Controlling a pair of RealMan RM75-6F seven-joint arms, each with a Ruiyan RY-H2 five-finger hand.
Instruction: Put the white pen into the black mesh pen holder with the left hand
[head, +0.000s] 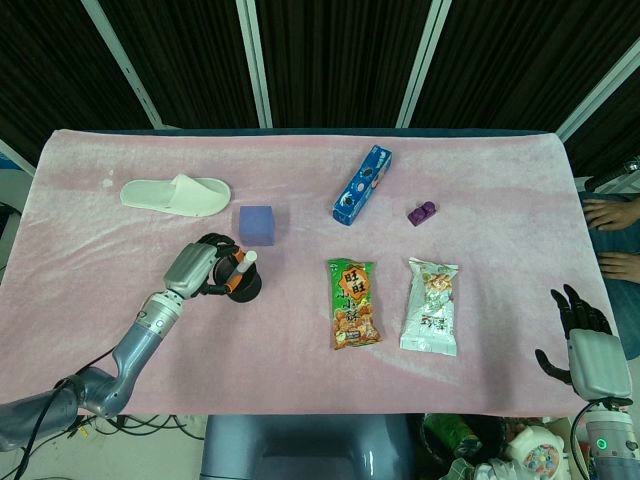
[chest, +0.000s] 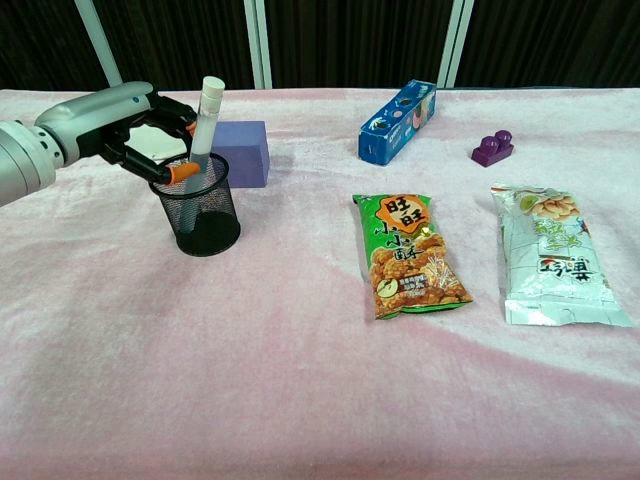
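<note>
Now your left robot hand pinches the white pen, which stands almost upright with its lower end already inside the black mesh pen holder. I think you only need to release it. Your right robot hand is spread, holding nothing, well apart.
</note>
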